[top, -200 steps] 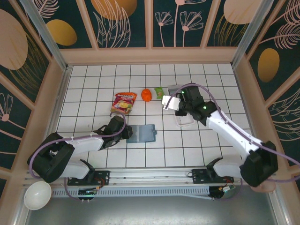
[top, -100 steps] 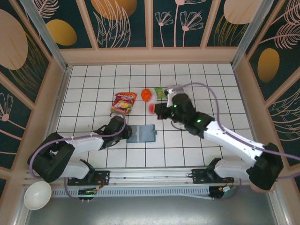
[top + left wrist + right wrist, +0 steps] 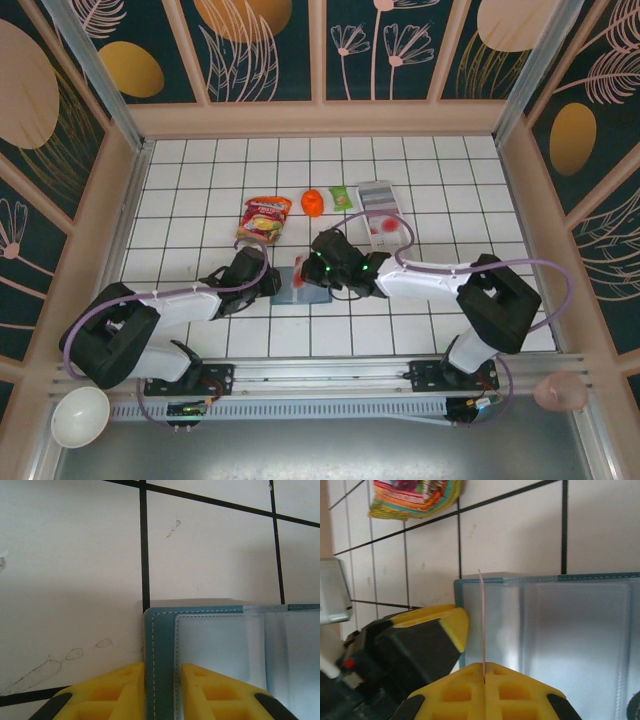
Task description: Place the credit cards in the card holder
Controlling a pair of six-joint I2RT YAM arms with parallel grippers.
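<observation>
Teal card holder lies open on the desk, its edge lying between left fingers. Right fingers pinch a credit card edge-on, above its clear pockets.

The card holder is dark teal with pale stitching and frosted clear pockets. The surface is white tile with black grid lines. The snack packet is red and yellow-green; both grippers' fingers are yellow.

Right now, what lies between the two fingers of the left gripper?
The left wrist view shows the teal edge of the card holder between the left gripper's yellow fingers; nothing else lies there.
</observation>
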